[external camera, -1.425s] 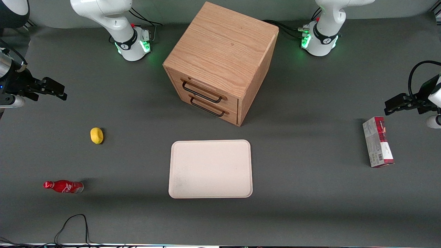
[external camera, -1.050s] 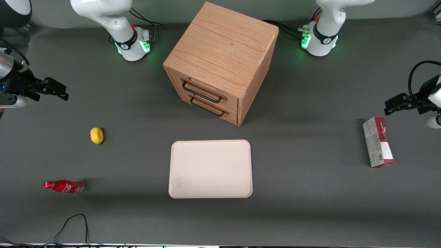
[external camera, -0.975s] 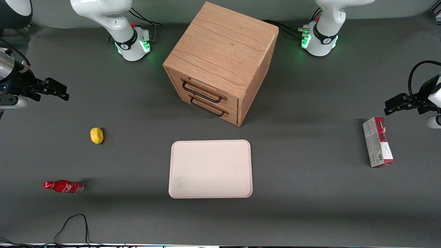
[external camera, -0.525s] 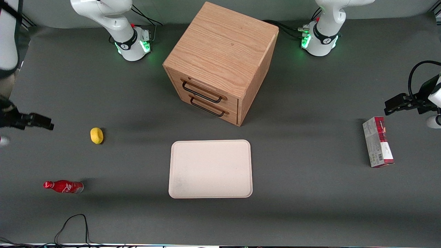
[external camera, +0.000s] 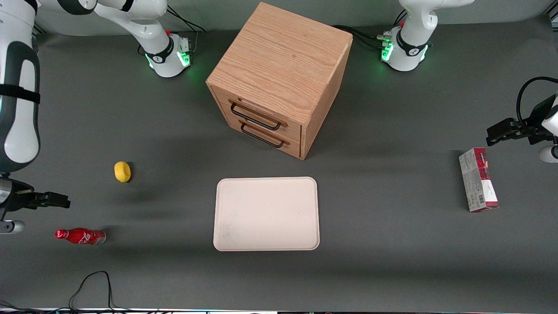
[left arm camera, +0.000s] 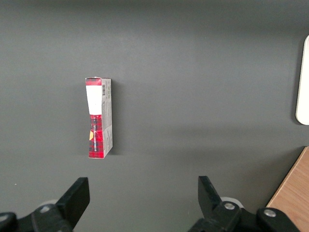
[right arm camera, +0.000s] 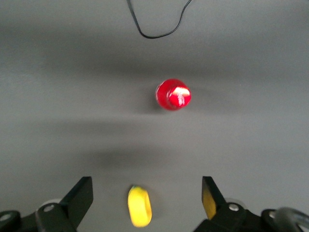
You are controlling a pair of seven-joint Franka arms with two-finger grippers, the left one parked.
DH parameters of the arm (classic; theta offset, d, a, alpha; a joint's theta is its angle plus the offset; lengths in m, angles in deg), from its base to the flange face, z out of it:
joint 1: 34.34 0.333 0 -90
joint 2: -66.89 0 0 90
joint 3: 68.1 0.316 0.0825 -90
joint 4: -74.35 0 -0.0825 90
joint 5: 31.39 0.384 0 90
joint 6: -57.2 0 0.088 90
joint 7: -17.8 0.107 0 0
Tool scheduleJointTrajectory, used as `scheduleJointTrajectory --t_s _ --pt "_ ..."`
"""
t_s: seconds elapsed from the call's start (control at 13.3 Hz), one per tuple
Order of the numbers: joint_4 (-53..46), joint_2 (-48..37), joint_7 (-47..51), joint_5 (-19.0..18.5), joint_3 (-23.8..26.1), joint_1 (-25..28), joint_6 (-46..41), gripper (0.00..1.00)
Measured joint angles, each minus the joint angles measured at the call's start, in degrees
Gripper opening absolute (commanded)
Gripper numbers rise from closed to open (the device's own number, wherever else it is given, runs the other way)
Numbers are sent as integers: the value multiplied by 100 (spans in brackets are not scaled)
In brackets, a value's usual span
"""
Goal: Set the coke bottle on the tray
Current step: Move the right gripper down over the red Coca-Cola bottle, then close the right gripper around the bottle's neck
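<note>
The coke bottle [external camera: 80, 236], small and red with white script, sits on the grey table near the working arm's end. The right wrist view shows it end-on as a red disc [right arm camera: 173, 94]. The pale cream-pink tray [external camera: 266, 213] lies flat mid-table in front of the wooden cabinet, with nothing on it. My right gripper [external camera: 63, 203] hovers over the table a little farther from the front camera than the bottle, apart from it. Its fingers are open and hold nothing [right arm camera: 146, 182].
A yellow lemon [external camera: 122, 171] lies farther from the camera than the gripper and shows between the fingers [right arm camera: 139, 206]. A wooden two-drawer cabinet [external camera: 279, 78] stands mid-table. A red-and-grey carton [external camera: 478, 179] lies toward the parked arm's end. A black cable [external camera: 91, 283] loops near the front edge.
My right gripper has swept from well back on the table toward the front camera and now hovers close to the bottle. The bottle, lemon and tray have not moved.
</note>
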Motion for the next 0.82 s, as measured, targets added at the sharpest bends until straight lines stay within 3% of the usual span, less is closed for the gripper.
scheduleJointTrajectory --t_s 0.3,0.67,0.82 --pt "-10 454 -372 28 -7 -229 696 100" --pt "-19 827 -487 303 6 -332 1325 99" --pt "-24 958 -534 494 20 -332 1584 94"
